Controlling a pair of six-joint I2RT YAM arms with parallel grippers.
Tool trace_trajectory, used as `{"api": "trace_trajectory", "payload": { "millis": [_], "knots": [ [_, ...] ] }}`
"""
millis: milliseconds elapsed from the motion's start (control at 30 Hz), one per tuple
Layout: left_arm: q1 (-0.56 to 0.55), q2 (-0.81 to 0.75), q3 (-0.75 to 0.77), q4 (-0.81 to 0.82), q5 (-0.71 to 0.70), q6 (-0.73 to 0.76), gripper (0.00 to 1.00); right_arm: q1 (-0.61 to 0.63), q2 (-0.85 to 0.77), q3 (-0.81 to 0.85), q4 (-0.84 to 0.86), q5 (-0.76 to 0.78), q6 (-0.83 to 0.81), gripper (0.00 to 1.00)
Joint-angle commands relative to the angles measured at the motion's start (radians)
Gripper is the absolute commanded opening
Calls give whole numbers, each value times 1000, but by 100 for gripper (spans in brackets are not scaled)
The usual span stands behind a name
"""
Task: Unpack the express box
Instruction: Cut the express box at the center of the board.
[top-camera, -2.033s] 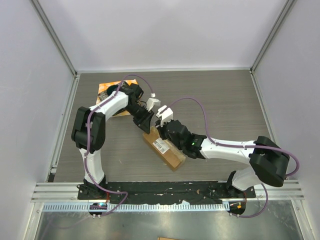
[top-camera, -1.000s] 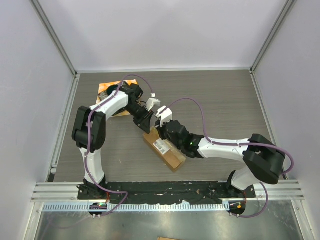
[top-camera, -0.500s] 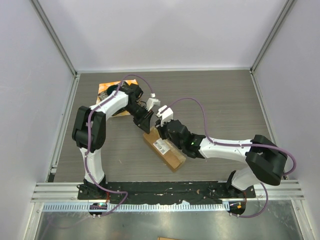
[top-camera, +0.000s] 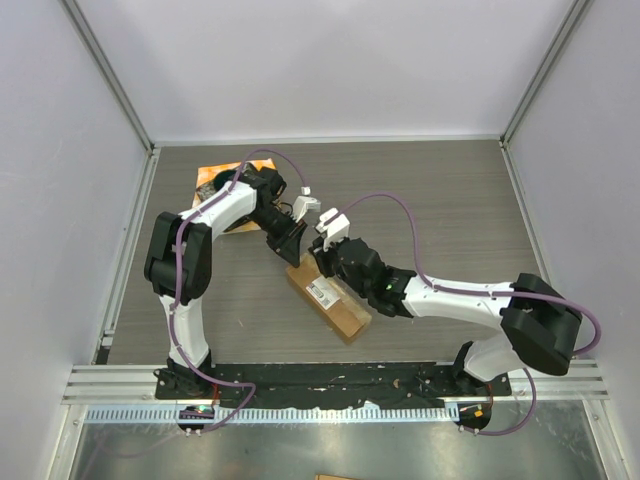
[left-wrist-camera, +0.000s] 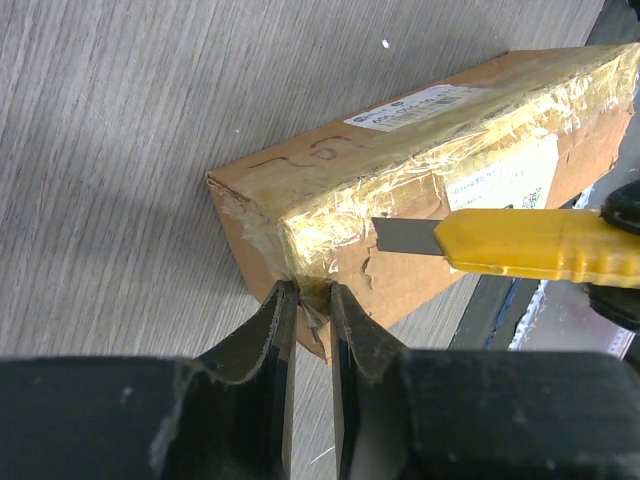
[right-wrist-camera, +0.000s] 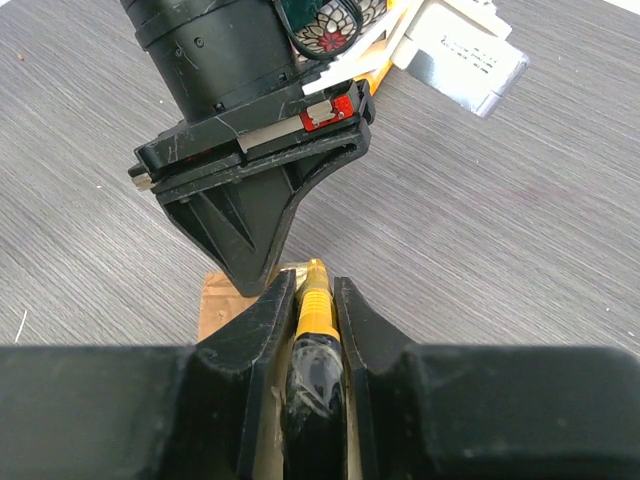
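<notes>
Box (top-camera: 330, 300) lies on the table (top-camera: 450, 220), long axis 10-to-4 o'clock. Left gripper (left-wrist-camera: 307, 300) pinches its 10 o'clock corner, we judge to steady it. Right gripper (right-wrist-camera: 315, 290) clenches knife (left-wrist-camera: 530, 245), blade at the taped seam.

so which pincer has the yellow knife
The right pincer: it is shut on the yellow knife, blade at the express box's taped end. The left pincer only pinches that box's corner.

1. The left arm (top-camera: 215, 212) runs away from its base, then bends inward toward the centre.
2. The left end effector (left-wrist-camera: 308, 295) has its fingers nearly together, pinching a corner of the express box (left-wrist-camera: 330, 170).
3. The right arm (top-camera: 455, 295) stretches low and leftward.
4. The right end effector (right-wrist-camera: 312, 285) clamps a yellow knife (right-wrist-camera: 313, 302), facing the left one closely.
</notes>
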Motion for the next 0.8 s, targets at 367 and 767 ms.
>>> {"api": "trace_trajectory", "payload": {
  "millis": [367, 767],
  "knots": [
    [-12, 50, -24, -12, -59, 40, 8, -2, 46, 10, 51, -2, 35, 1],
    [-12, 51, -19, -26, -51, 47, 8, 0, 66, -4, 34, 9, 7, 1]
  ]
}}
